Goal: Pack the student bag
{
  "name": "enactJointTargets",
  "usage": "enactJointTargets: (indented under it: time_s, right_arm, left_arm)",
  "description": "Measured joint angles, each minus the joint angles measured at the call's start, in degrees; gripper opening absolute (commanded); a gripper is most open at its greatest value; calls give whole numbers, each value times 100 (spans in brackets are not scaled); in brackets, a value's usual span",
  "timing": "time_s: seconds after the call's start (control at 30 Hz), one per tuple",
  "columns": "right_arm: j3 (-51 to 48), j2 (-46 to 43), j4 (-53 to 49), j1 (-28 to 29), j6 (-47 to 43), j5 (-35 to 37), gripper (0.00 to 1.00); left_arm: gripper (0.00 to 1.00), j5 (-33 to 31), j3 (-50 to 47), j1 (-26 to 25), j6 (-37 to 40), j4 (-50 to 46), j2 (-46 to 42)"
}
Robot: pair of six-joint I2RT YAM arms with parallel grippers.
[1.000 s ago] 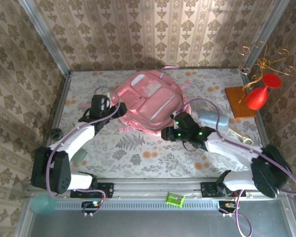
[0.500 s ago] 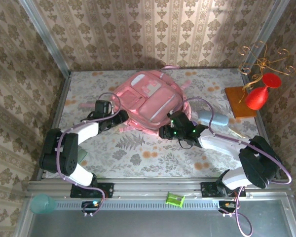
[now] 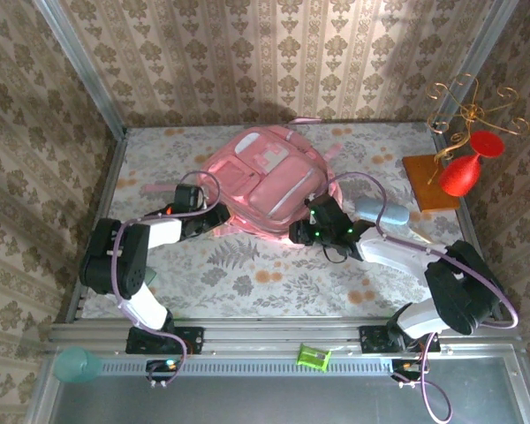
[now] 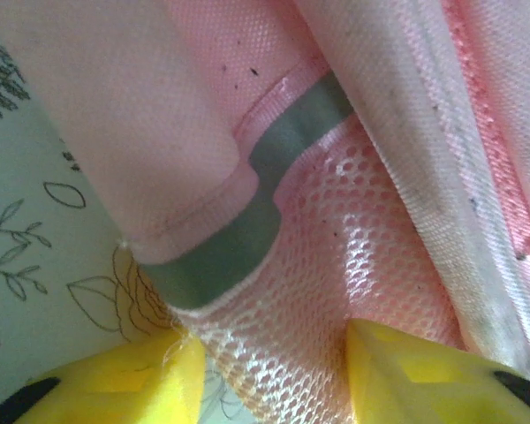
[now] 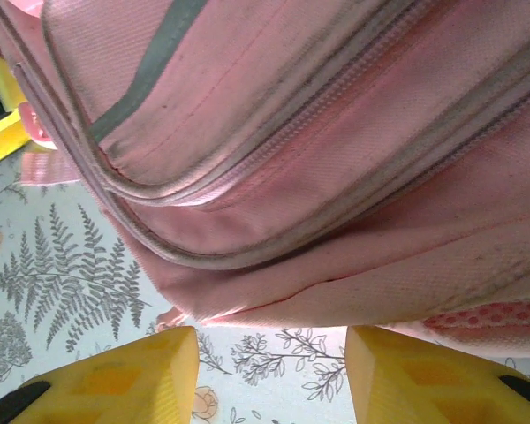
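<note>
1. Plainly, the bag (image 3: pixel 265 181) lies flat with its front pockets up, mid-table and toward the back wall. The zips (image 5: pixel 336 150) that show look closed, so packing seems hardly begun.
2. The left gripper (image 4: pixel 274 380) sits at the bag's near left corner. The mesh pocket (image 4: pixel 336 265) fills the gap between its yellow fingers, which stand moderately apart. I cannot tell whether they pinch the mesh or merely straddle it. That corner is probably chosen to anchor or lift the bag.
3. The right gripper (image 5: pixel 272 375) hovers low at the bag's near right edge. Its fingers are partly spread and hold nothing, with only cloth showing between them. The bag's bottom seam lies just beyond the tips. Coming in from the opposite side probably serves to steady the soft bag or to reach a zip.
4. The cloth (image 3: pixel 247 274) is a flat print of ferns and flowers. A soft bag may slide on it, which would explain an arm on each side.
5. Patterned walls (image 3: pixel 247 53) close in three sides.
6. At the far right, well apart from the bag, a wooden block (image 3: pixel 424 181) stands with a red vase (image 3: pixel 459 175) and a gold wire stand (image 3: pixel 473 106).
7. A pale blue thing (image 3: pixel 382 212) lies just beside the right arm.
8. A green thing (image 3: pixel 314 356) rests on the near rail (image 3: pixel 247 340), and a teal cup (image 3: pixel 75 364) sits at the near left corner.
</note>
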Motion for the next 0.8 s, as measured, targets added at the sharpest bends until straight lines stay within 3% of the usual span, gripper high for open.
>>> enactJointTargets:
  time_s: [0.27,0.57,0.7,0.8]
  right_arm:
    - [216,382,9,-367,-431,-245,48]
    - [951,734,-588,-566,-1001,-188,48]
    - [737,232,-533,-444,-1117,-87,49]
    - [428,-424,-431,-42,-1132,-24,49]
  left_arm:
    - [0,210,-4,26,-164,361,116]
    - [0,435,-341,-2,-586,125,-1084]
    - [0,485,-411,-2,-785,-55,-1419]
    - [0,501,-411,0,-901,-216,-1478]
